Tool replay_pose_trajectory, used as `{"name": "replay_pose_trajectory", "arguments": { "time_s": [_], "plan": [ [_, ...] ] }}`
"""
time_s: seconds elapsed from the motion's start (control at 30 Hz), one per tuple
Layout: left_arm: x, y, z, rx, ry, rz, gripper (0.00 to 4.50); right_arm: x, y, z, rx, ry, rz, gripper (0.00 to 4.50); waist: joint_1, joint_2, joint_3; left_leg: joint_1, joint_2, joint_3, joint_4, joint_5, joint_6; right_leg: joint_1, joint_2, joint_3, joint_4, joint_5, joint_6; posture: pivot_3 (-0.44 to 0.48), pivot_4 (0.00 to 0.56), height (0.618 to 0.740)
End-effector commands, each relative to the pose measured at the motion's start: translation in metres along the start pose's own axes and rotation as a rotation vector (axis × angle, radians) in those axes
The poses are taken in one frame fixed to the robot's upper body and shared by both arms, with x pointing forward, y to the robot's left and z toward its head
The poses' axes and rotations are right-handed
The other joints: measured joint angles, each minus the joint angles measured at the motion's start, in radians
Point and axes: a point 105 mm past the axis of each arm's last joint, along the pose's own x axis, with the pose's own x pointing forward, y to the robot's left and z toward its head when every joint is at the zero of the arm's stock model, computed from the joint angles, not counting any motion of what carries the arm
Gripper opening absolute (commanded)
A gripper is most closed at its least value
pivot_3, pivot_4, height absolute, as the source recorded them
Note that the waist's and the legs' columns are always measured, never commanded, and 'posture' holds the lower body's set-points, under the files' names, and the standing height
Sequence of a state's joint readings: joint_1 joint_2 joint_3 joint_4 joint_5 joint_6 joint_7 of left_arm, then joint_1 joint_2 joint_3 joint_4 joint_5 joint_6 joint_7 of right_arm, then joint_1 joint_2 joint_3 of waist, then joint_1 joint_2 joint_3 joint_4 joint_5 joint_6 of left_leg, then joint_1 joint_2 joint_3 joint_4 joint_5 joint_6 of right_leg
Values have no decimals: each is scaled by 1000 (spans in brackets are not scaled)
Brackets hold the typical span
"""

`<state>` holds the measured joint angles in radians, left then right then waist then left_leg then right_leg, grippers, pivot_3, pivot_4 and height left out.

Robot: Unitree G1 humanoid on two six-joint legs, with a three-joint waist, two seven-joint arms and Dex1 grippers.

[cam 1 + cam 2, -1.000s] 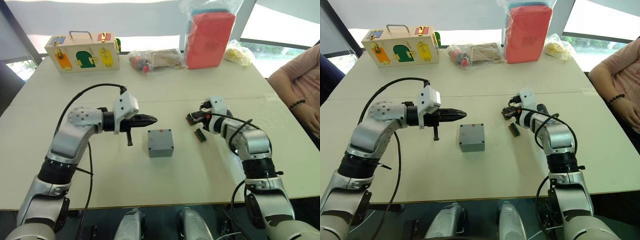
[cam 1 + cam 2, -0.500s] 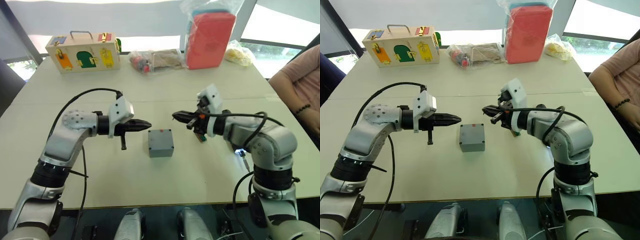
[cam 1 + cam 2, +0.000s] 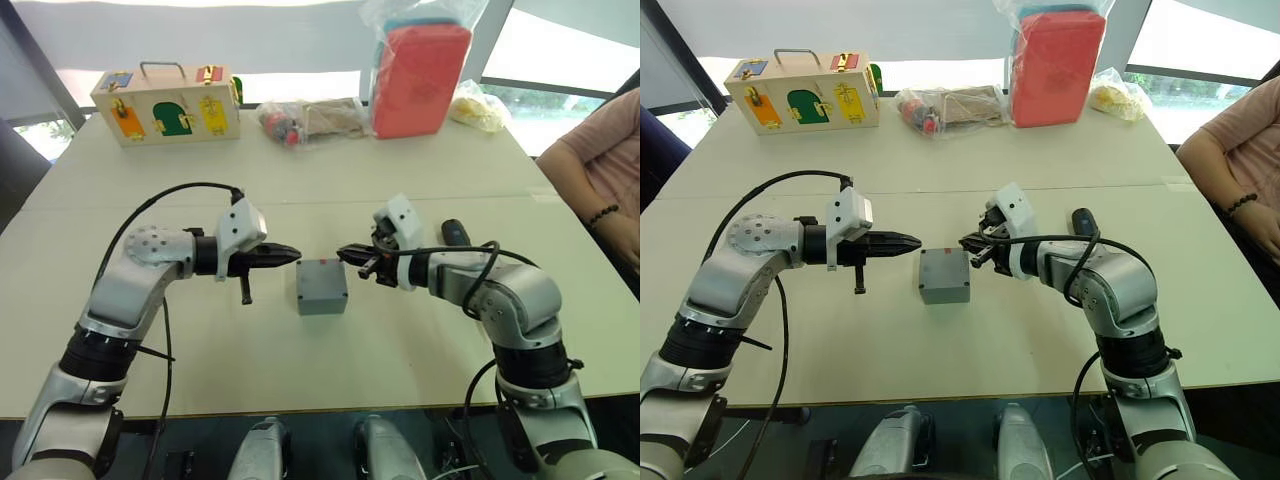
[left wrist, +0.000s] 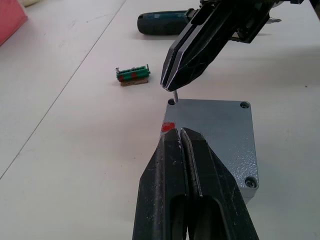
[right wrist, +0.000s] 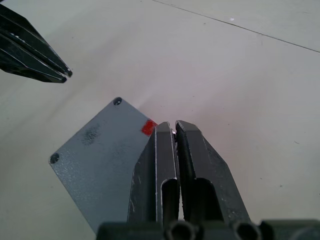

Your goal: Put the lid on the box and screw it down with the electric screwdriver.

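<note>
Grey box (image 3: 321, 285) at the centre of the head view, resting flat on the white table (image 3: 300, 370), lid (image 4: 212, 135) already seated on top, flat face up, screw heads visible in its corners and a small red mark (image 4: 168, 127) on one edge. Squarish, so no clear long axis; sides roughly parallel to the table's near edge.

Left gripper (image 3: 296, 254) just left of the box in the head view, fingers pressed together on nothing, tips pointing right at the box's upper left corner, apart from it. Right gripper (image 3: 343, 252) just right of the box's upper right corner, pointing left, fingers pinched on a small metal screw (image 4: 175, 94) that hangs point down over a corner hole of the lid, by the left wrist view.

Electric screwdriver (image 3: 455, 233) lying on the table right of centre, partly behind the right forearm, long axis running toward the upper left of the head view. Small green and red connector block (image 4: 133, 75) near it on the table in the left wrist view.

Along the top of the head view: wooden latch box (image 3: 166, 103) at upper left, clear bag of small parts (image 3: 310, 118) at centre, red case in plastic (image 3: 420, 75) to its right, yellowish bag (image 3: 478, 106) beyond. Person's arm (image 3: 595, 165) at the right edge.
</note>
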<state>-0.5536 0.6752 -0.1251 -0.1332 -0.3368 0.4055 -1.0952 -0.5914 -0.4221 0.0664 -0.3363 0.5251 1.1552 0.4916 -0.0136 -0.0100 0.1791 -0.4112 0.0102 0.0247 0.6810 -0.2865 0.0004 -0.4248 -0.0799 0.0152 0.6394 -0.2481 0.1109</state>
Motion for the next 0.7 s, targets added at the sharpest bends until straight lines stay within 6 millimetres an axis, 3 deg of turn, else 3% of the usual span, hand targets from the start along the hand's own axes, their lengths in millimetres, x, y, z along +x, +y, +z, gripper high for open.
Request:
{"name": "replay_pose_trajectory", "arguments": {
  "time_s": [0.03,0.7],
  "plan": [
    [-2,1,13,48,-31,11,0,-1,1,8,-37,-31,5,83,0,0,0,0,0,0,0,0,0,0,0,0,0,0,0,0,150,730],
    [4,-2,16,48,-50,9,0,11,1,-4,-67,22,17,83,0,0,0,0,0,0,0,0,0,0,0,0,0,0,0,0,150,730]
  ]
}}
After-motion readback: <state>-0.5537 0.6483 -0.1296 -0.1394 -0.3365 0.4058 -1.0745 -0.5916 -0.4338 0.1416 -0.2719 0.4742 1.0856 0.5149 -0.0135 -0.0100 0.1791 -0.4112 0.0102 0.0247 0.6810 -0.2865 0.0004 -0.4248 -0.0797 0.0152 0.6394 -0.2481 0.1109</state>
